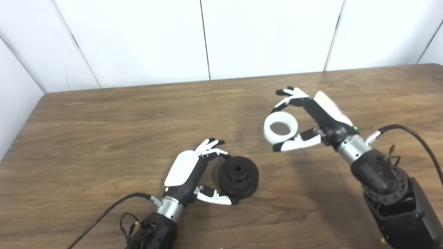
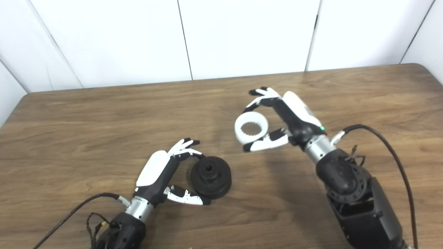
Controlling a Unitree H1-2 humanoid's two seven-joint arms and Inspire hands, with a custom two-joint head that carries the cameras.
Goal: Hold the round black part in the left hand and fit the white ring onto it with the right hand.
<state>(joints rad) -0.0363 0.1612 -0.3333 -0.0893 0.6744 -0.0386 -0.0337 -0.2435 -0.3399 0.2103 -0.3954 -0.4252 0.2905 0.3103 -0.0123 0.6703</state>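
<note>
My left hand [image 1: 193, 173] sits low on the wooden desk [image 1: 104, 131], near its front edge, cupped around the round black part [image 1: 238, 177]. The fingers [image 1: 211, 147] curl over the part's far left rim and the thumb [image 1: 216, 197] reaches along its near side, so the part sits between them. It rests flat on the desk, with its central hole facing up. The fingers look to be touching its rim, but I cannot tell whether I truly grip it or only bracket it.

My right hand [image 2: 287, 119] is farther back and to the right, well apart from the black part. It grasps the white ring [image 2: 251, 128]: the fingers [image 2: 263, 95] arch over the ring's far edge and the thumb [image 2: 264, 142] presses at its near edge. The ring is toothed around its inner opening, which faces upward and a little toward me. The ring does not rest on the desk but is held up clear of it.

A black cable [image 2: 387, 145] loops from my right wrist, another [image 1: 104, 214] trails from my left.
</note>
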